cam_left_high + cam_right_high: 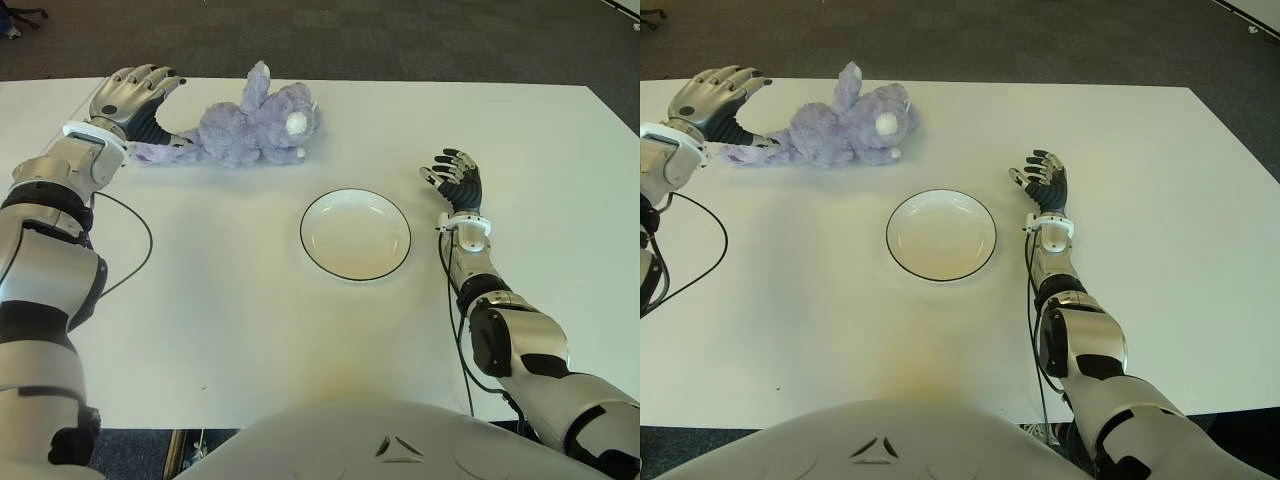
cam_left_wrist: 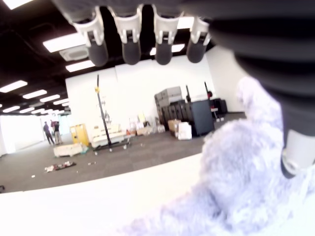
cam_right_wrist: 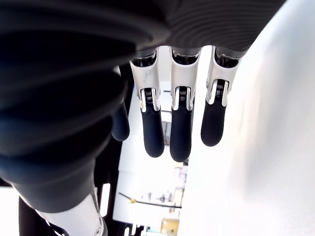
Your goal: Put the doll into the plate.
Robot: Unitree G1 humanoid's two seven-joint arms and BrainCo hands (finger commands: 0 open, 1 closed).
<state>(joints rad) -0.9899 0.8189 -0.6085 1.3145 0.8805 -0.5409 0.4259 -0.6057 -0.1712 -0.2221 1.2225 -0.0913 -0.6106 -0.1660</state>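
The purple plush doll (image 1: pixel 250 128) lies on its side on the white table (image 1: pixel 220 320), at the far left of centre. My left hand (image 1: pixel 150 105) is at the doll's left end with its fingers (image 2: pixel 130 46) spread above the plush; the thumb (image 2: pixel 295 142) lies against the fur (image 2: pixel 246 187), and nothing is grasped. The white plate (image 1: pixel 355 235) with a dark rim sits near the table's middle, in front of the doll and to its right, with nothing in it. My right hand (image 1: pixel 455 180) shows to the right of the plate, fingers (image 3: pixel 179 128) half curled.
A black cable (image 1: pixel 140 240) loops over the table beside my left arm. The table's far edge (image 1: pixel 400 84) runs just behind the doll, with dark carpet beyond. Bare table surface lies between doll and plate.
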